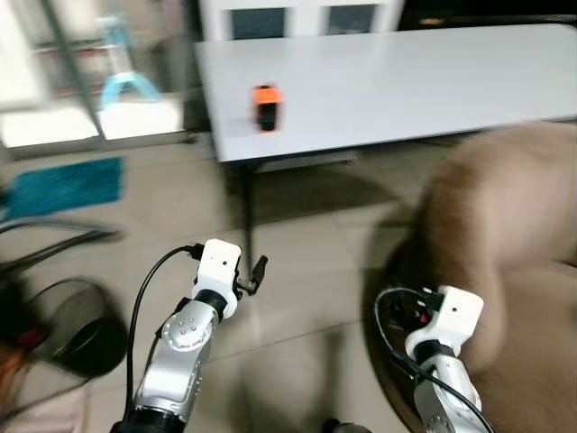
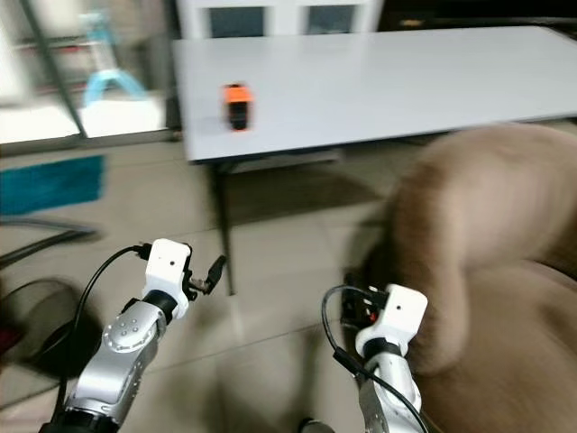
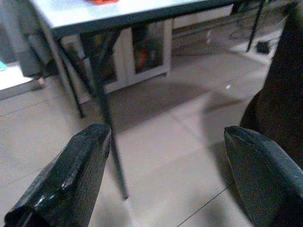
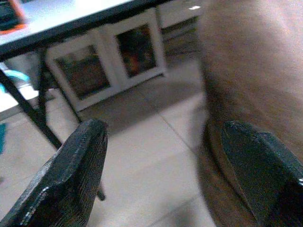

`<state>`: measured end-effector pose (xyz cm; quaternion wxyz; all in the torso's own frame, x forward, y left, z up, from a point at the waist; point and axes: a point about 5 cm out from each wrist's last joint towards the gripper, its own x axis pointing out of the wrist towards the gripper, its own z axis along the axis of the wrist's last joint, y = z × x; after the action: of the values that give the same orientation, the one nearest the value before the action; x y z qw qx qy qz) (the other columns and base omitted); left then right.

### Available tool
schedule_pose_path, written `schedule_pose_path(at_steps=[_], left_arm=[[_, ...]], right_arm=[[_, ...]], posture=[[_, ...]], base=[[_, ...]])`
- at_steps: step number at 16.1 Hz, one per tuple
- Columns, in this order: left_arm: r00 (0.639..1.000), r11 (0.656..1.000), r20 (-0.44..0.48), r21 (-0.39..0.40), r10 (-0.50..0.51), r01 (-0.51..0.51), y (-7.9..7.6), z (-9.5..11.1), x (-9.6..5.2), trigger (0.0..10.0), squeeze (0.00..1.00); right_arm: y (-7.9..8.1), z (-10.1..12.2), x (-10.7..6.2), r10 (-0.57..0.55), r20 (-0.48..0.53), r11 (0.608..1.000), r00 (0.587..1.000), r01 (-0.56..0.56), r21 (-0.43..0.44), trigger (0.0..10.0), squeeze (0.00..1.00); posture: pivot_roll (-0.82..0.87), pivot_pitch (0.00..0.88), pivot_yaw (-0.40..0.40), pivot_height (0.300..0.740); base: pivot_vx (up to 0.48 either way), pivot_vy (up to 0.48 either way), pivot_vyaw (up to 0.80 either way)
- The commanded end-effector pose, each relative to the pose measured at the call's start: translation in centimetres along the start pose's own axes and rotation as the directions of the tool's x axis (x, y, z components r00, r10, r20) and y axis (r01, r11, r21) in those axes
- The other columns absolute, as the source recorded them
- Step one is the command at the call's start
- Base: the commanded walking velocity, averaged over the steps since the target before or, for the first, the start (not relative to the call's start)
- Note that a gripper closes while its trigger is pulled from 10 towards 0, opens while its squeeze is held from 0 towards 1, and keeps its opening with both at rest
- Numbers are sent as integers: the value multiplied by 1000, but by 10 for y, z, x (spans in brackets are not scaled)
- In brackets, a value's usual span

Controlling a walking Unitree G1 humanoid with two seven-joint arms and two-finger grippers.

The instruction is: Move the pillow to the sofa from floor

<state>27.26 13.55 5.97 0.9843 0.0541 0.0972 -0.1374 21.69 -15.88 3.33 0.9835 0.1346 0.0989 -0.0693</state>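
**Desk:** Where are your grippers?

**Me:** Both arms are raised ahead of me, over tiled floor (image 1: pixel 306 253). Left gripper (image 3: pixel 163 175): its wrist camera shows the two black fingers (image 3: pixel 66 175) spread wide apart, nothing between them but floor and a black table leg (image 3: pixel 106 123). Right gripper (image 4: pixel 163 170): fingers equally wide apart, empty; one fingertip (image 4: pixel 258 170) sits just beside brown plush fabric.

**Desk:** And the pillow?

**Me:** I can't pick out a separate pillow. From the head camera, a large tan upholstered mass, the sofa (image 1: pixel 505 234), runs from about 2 o'clock down to 5 o'clock. The view is blurred, so I can't tell cushion from armrest.

**Desk:** Any writing or labels?

**Me:** None readable. At 12 o'clock a white table (image 1: pixel 406 81) carries a small orange-and-black object (image 1: pixel 265 105) near its left end; any marking on it is too blurred to make out. Behind the table there's a white cabinet (image 4: pixel 113 61) with glass doors, contents indistinct.

**Desk:** Anything else?

**Me:** A teal mat (image 1: pixel 68 185) at 10 o'clock, a light blue item (image 1: pixel 122 81) near the bright doorway at 11, and dark cables and a black rounded thing (image 1: pixel 86 343) at 8 o'clock.
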Motion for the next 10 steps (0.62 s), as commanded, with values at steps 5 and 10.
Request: schedule_pose_path(at_steps=[5, 10], left_arm=[[999, 999, -41, 0, 32, -32, 9, -6, -3, 10000, 0], [995, 997, -76, 25, -71, 73, 6, -7, -3, 10000, 0]], right_arm=[[3, -3, -1, 17, -71, 1000, 997, -16, 12, 10000, 0], [-1, 1, -1, -16, -50, 999, 999, 13, -47, 10000, 0]], posture=[[45, 6, 0, 740], [42, 4, -4, 740]], base=[[0, 0, -800], [0, 0, -800]])
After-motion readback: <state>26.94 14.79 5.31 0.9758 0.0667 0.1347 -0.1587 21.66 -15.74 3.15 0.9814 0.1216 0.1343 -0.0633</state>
